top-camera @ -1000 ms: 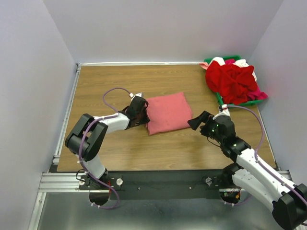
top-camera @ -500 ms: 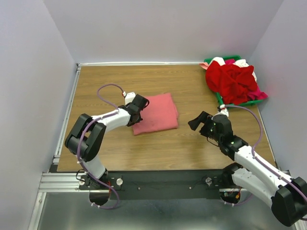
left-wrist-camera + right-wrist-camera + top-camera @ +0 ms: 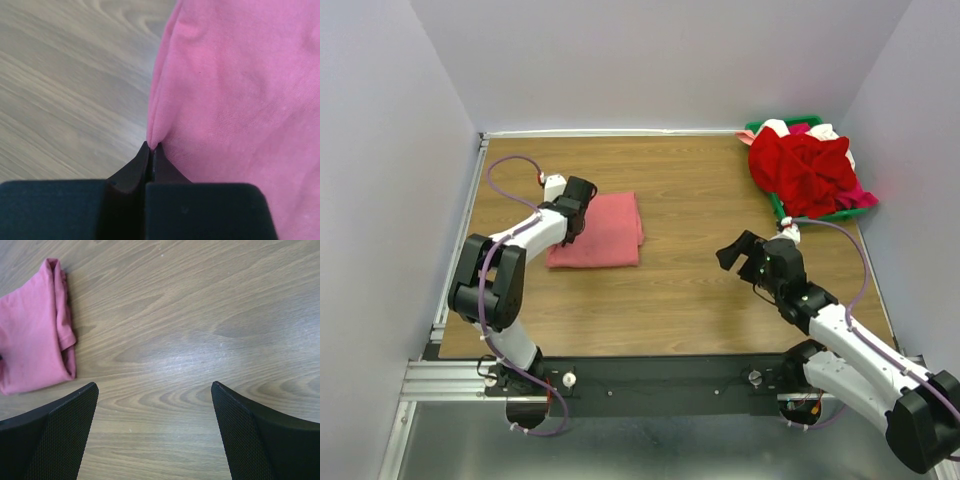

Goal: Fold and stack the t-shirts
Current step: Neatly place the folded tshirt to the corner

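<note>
wood-grain worktop [image 3: 710, 190] makes the floor of a booth with pale walls [image 3: 670, 60] on three sides. a pink t-shirt [image 3: 605, 232] lies on it, folded into a flat rectangle. it sits in the left half of the worktop, nearer the middle than the left edge, and about midway between the far and near edges. its top is smooth, and stacked folded layers show along its right side.

the left gripper [image 3: 151, 147] is at the shirt's left edge with its jaws pressed together, clamped on a small pinch of the pink cloth. in the left wrist view that cloth draws up to a point at the fingertips, with bare wood just to the left of it. the left arm [image 3: 510, 250] bends up from its base at the near edge and reaches in along the left side of the worktop.

the right gripper [image 3: 736, 250] hangs over bare wood in the right half of the worktop, well apart from the pink t-shirt. its jaws are spread wide, and wood grain shows between them in the right wrist view.

at the far right corner a green tray [image 3: 782, 208] holds a loose heap of shirts that spills over its rim. a red t-shirt [image 3: 807, 170] is crumpled on top, with white cloth [image 3: 775, 127] at the far side and magenta cloth [image 3: 860, 197] at the near right. a metal rail [image 3: 650, 378] runs along the near edge under both arm bases.
</note>
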